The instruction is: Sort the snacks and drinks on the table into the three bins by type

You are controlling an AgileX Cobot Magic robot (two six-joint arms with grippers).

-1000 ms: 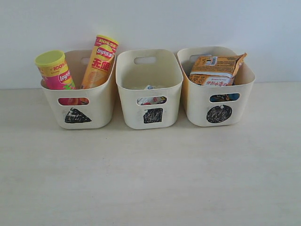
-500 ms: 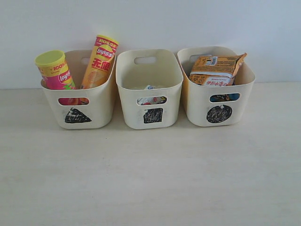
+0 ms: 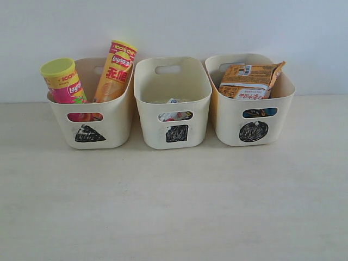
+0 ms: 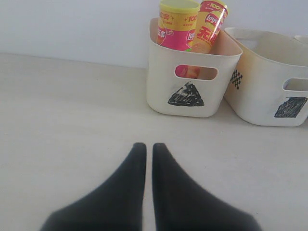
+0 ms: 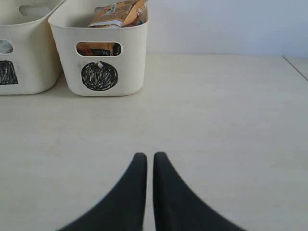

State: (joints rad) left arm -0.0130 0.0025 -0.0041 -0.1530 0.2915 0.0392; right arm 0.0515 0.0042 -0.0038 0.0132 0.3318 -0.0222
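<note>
- Pale counter [image 3: 174, 206] against a white wall, three cream bins in a row
- Triangle bin [image 3: 117, 128] at 10 o'clock holds the pink tube [image 3: 62, 81] and the taller yellow-orange tube [image 3: 115, 70], both leaning
- Square bin [image 3: 147, 125] at 12 o'clock shows a white carton [image 3: 175, 116] through its slot
- Circle bin [image 3: 228, 128] at 2 o'clock holds the orange bag [image 3: 250, 81]
- Left gripper [image 4: 149, 149] and right gripper [image 5: 149, 159] each have their fingers nearly touching and grasp nothing

Pale table [image 3: 174, 206], white wall [image 3: 228, 27]
The faintly grained table fills six o'clock; the wall spans twelve o'clock.
</note>
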